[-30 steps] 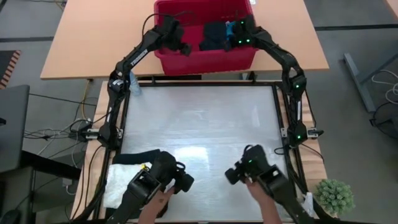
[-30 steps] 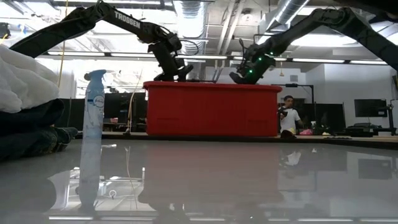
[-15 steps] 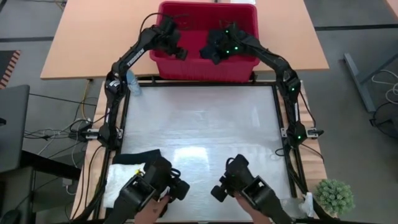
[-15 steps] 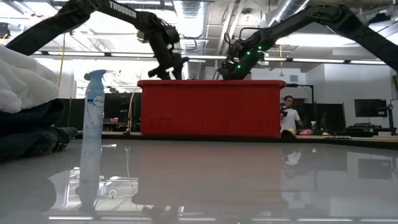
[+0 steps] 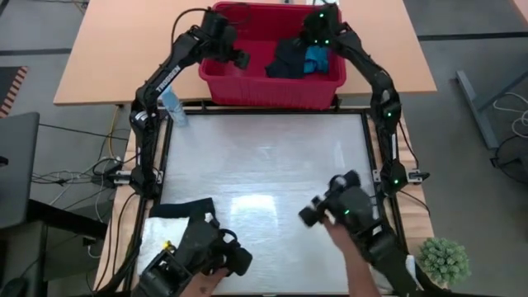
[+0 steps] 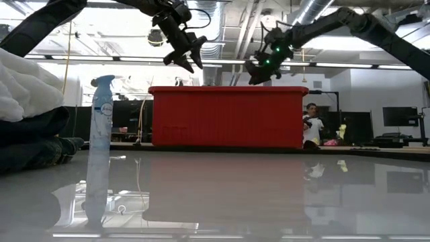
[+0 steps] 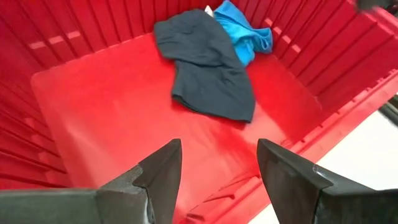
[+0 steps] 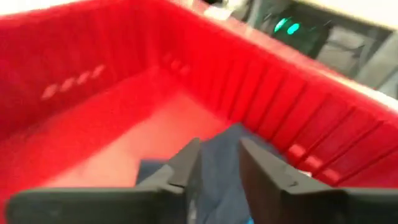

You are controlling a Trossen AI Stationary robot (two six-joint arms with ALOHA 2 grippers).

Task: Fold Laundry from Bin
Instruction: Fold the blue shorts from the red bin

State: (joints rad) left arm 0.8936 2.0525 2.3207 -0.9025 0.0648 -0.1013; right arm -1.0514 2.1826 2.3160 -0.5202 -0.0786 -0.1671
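The left end effector (image 7: 217, 171) hangs above the left part of the red bin (image 5: 247, 82), fingers spread wide and gripping nothing. The right end effector (image 8: 217, 162) hovers over the bin's far right corner, fingers a narrow gap apart with nothing between them. Below it, inside the bin, lie a dark garment (image 7: 208, 68) and a bright blue cloth (image 7: 245, 31), touching. The bin sits beyond the far edge of the white worktop (image 5: 264, 165). Folded black and white laundry (image 5: 169, 219) rests on the worktop's near left corner.

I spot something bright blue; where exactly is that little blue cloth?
In the high view, the blue cloth lies inside the red bin, at its right end, against a dark garment, just below the right tool.
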